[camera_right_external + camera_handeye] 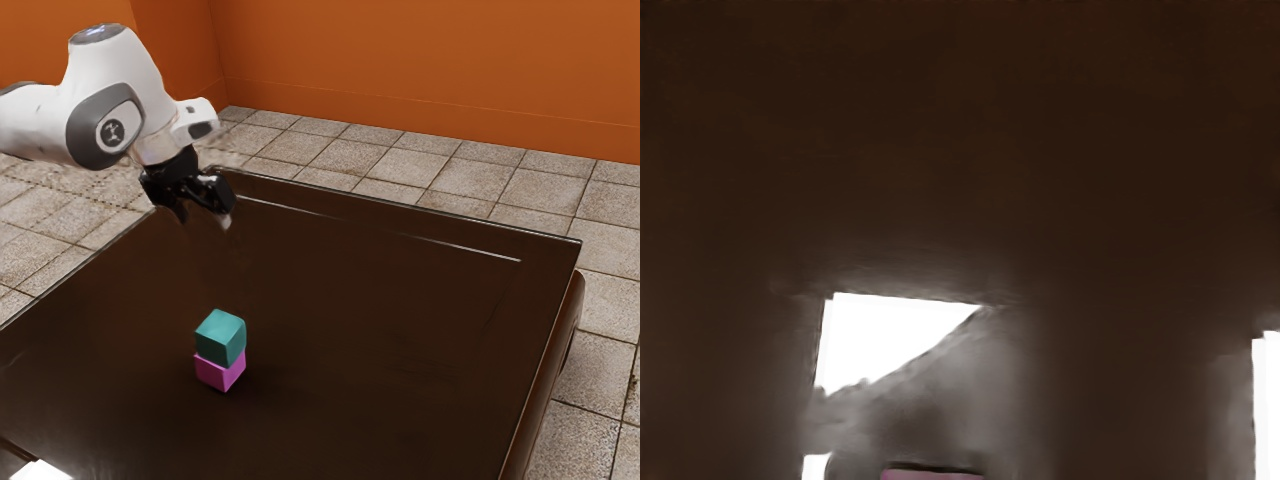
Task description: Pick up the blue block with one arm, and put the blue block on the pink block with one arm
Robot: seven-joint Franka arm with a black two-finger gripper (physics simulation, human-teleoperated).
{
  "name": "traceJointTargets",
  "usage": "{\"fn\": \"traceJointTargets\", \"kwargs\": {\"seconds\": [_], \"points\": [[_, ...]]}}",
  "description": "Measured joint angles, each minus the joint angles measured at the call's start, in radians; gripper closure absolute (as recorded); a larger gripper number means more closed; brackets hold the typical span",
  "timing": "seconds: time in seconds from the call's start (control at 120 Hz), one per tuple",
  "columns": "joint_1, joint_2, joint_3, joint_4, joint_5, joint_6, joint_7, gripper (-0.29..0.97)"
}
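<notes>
Table [400,400], dark and glossy, lay nearest the exterior camera with its near edge; the two blocks sat on its near part, toward the exterior view's left. Blue block [220,337] (it read as teal) rested directly on the pink block [222,373], touching it, upright, top face level; the pink block sat flat on the table. Footprints nearly matched, with the blue block set perhaps a shade toward the far left of the pink one and no marked overhang. Gripper [203,208] hung well apart from the stack, raised above the table near its far-left corner. Its fingers stood apart with nothing between them, so the claw read as open and empty. Arm [90,110] came in from the exterior view's left. Wrist view: dark table surface [960,120] under the hand, carrying a bright reflection [890,335]. Progress, judged from the layout: pick-up and placement both looked complete, the block released and standing unsupported on its target. Nothing of the task appeared left, save perhaps checking that the stack was stable. Orientation: the blue block was a cube, all visible edges about equal, so no long axis could be assigned. One vertical corner faced the near side, and its sides ran roughly parallel to the table's edges and to those of the pink block beneath
</notes>
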State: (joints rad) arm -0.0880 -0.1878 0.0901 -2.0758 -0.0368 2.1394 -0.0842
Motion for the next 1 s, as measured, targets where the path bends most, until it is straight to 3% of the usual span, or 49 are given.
{"fn": "traceJointTargets", "kwargs": {"seconds": [0.133,0.3,0.383,0.5,0.608,1.0], "points": [[0.039,-0.135,0.015,0.498,0.033,-0.348,-0.021,0.04],[0.040,-0.169,0.012,0.633,0.091,-0.656,-0.048,0.02],[0.040,-0.151,0.087,0.713,0.132,-0.744,-0.061,0.01],[0.038,0.042,0.127,0.737,0.151,-0.746,-0.074,0.01],[0.032,0.157,0.169,0.672,0.107,-0.734,-0.068,0.00],[0.094,0.186,0.180,0.663,0.068,-0.720,-0.050,0.00]]}}
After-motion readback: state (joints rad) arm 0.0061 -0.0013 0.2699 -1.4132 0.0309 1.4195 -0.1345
